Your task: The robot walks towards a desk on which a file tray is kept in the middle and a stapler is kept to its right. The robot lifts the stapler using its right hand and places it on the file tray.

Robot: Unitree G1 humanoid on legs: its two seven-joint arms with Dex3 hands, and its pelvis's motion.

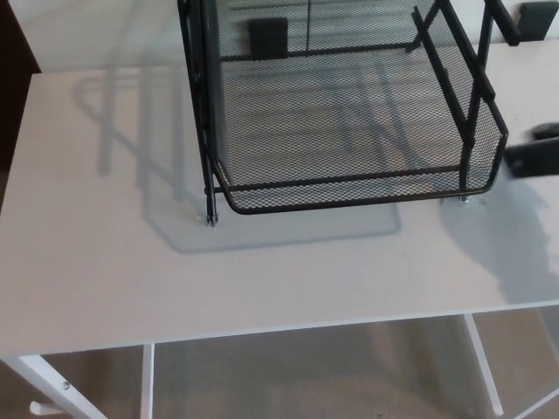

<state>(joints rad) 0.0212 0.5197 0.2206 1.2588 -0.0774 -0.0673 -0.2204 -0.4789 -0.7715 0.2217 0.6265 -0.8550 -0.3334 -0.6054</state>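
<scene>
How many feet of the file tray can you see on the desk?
2. The left foot stands under the tray's front left corner, the right foot under its front right corner, both on the desk. Any rear feet are hidden.

White desk [262, 279], white frame legs [483, 362], beige floor [306, 371] beneath

File tray [349, 131] is black, fine see-through wire mesh with solid black bars at rim and uprights; table [131, 279] plain white under grey shadows, its frame [483, 362] white; floor [306, 375] beneath dull beige.
</scene>
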